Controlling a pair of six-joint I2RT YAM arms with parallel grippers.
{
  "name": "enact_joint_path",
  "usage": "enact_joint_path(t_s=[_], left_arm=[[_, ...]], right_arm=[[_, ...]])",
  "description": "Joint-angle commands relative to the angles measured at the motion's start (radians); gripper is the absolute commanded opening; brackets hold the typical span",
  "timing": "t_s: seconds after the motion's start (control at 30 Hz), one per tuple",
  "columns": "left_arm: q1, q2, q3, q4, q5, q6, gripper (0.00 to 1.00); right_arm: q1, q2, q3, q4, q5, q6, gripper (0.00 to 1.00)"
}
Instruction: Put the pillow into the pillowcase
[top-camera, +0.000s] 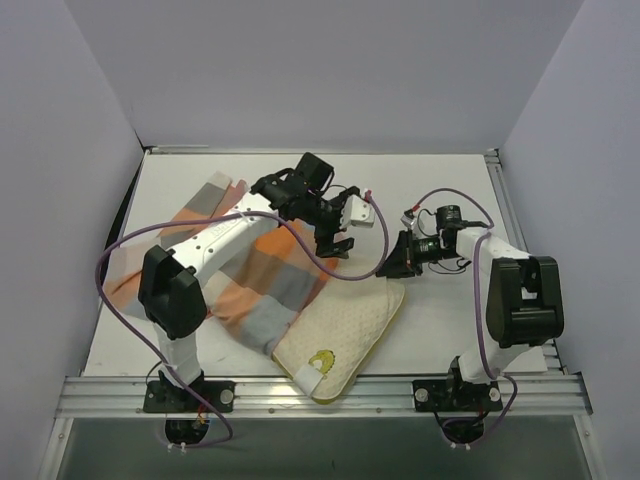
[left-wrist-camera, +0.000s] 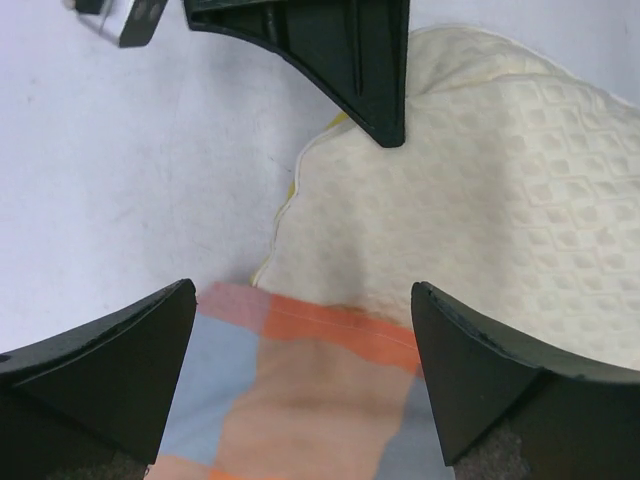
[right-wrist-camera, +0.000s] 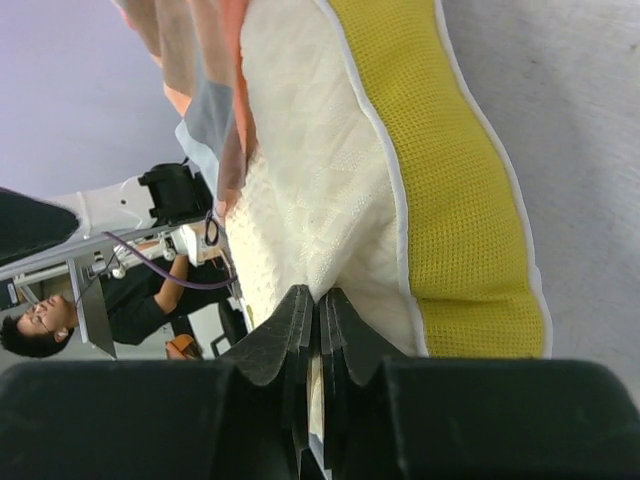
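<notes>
R gripper (right-wrist-camera: 318, 298) pinched pillow (top-camera: 345, 325) corner, jaws shut, as anchor; L gripper (left-wrist-camera: 302, 295) hung wide open, empty, over pillowcase (top-camera: 265, 290) hem, prob. for regrip.

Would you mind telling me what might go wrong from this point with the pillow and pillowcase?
1. The left claw is open above the pillowcase hem, holding nothing, so the case may slip off the pillow.
2. The right claw pinches only the pillow's edge; that thin grip may slip.
</notes>
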Motion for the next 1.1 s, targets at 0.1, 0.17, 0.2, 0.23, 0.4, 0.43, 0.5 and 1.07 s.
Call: enact_joint_path(t_s=[0.1, 0.17, 0.2, 0.23, 0.4, 0.43, 0.5, 1.07], left_arm=[[0.003, 0.145, 0.024, -0.118, 0.116, 0.419, 0.97], [0.004, 0.180, 0.039, -0.134, 0.107, 0.480, 0.98], [0.006, 0.220, 0.048, -0.135, 0.093, 0.491, 0.97], [0.007, 0.240, 0.068, -0.134, 0.081, 0.511, 0.97], [0.019, 0.361, 0.131, -0.187, 0.032, 0.567, 0.61], [0.021, 0.361, 0.137, -0.225, 0.053, 0.613, 0.32], [0.019, 0.311, 0.127, -0.230, 0.108, 0.624, 0.00], [-0.011, -0.602, -0.691, 0.435, 0.227, 0.603, 0.00]], right_arm=[[0.011, -0.087, 0.016, 0.001, -0.140, -0.027, 0.00], [0.011, -0.103, 0.018, 0.000, -0.152, -0.025, 0.00], [0.011, -0.109, 0.018, 0.000, -0.160, -0.025, 0.00], [0.014, -0.121, 0.016, 0.001, -0.166, -0.025, 0.00], [0.026, -0.187, 0.013, 0.000, -0.191, -0.034, 0.00], [0.029, -0.198, 0.015, 0.000, -0.186, -0.036, 0.00], [0.032, -0.215, 0.022, 0.000, -0.165, -0.035, 0.00], [0.098, -0.005, 0.009, 0.475, 0.186, 0.188, 0.81]])
